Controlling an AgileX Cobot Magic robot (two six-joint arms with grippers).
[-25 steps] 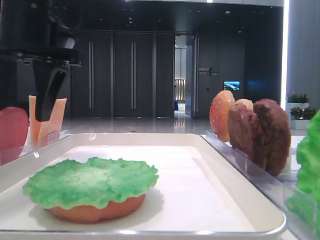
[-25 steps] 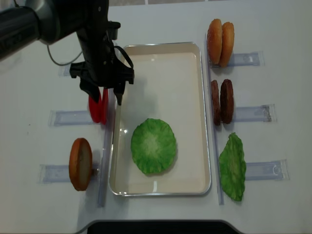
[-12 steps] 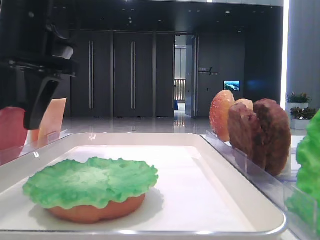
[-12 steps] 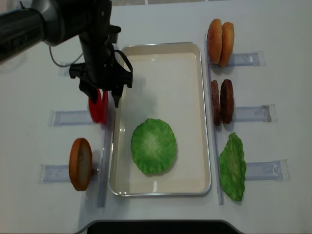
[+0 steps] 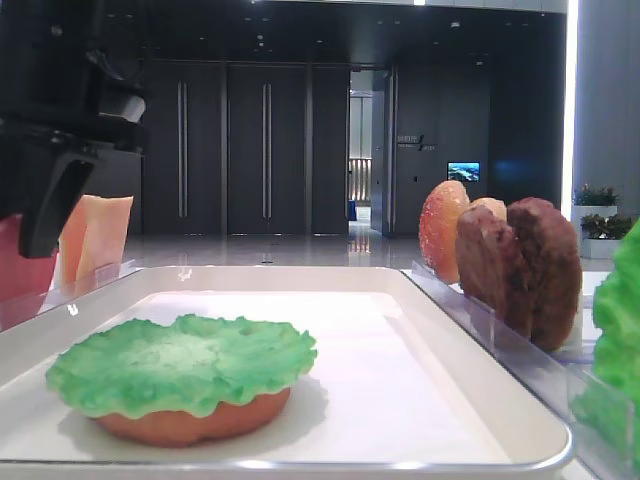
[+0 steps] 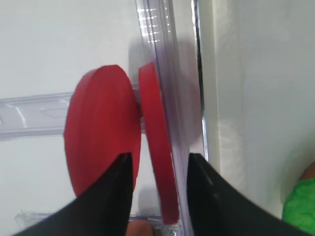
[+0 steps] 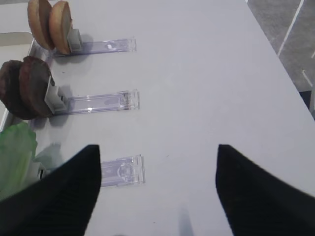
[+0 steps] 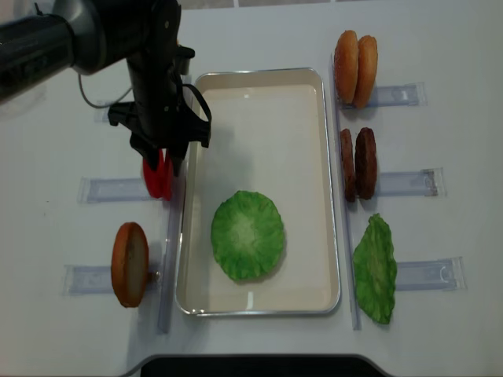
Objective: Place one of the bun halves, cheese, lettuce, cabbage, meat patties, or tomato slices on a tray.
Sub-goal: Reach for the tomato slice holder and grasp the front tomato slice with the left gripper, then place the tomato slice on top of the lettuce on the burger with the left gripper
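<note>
Between left hand [image 6: 157, 196] fingers, one upright tomato slice [image 6: 156, 162]

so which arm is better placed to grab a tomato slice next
Left. Its hand already straddles the tomato slice nearest the tray, one finger on each side. The right hand hangs over bare table on the far side, by the patties and lettuce.

Clear plastic holders [image 8: 110, 189] lie flat on a white table [image 8: 251, 31] on both sides of the tool, some directly beneath it, others [image 7: 98, 101] well off to its far side. Behind it stand dark double doors [image 5: 245, 150], a lit doorway [image 5: 360, 150], a small screen [image 5: 463, 171] and potted plants [image 5: 597, 205].
</note>
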